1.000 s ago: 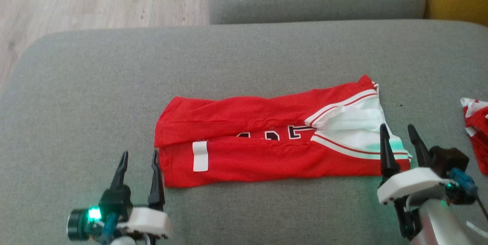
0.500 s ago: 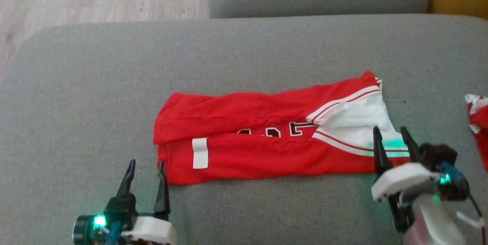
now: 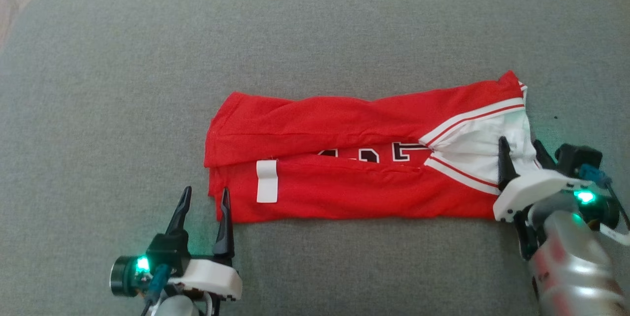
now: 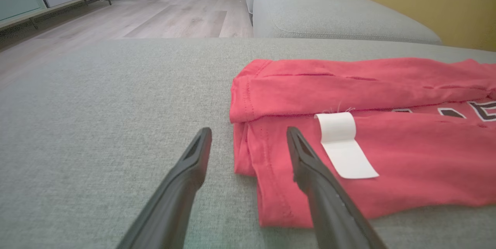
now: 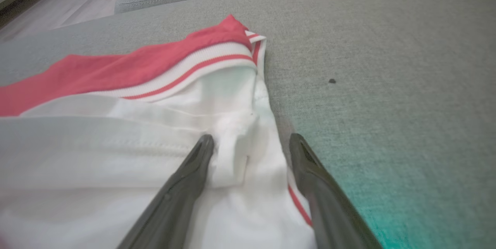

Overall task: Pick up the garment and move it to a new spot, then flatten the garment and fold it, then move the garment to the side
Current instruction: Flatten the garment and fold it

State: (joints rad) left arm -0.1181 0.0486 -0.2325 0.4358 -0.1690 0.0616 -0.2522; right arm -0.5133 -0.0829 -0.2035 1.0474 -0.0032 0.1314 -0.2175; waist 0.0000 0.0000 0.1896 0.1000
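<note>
Red jersey [image 3: 344, 168] lies on the grey sofa cushion [image 3: 123, 84], folded into a long strip. The left gripper [image 3: 206, 190] and right gripper [image 3: 519, 141] are open at its ends, holding nothing. It likely still needs another fold, then moving aside

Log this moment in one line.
garment: folded, flat on cushion | left end effector: open, at left corner | right end effector: open, over white end
</note>
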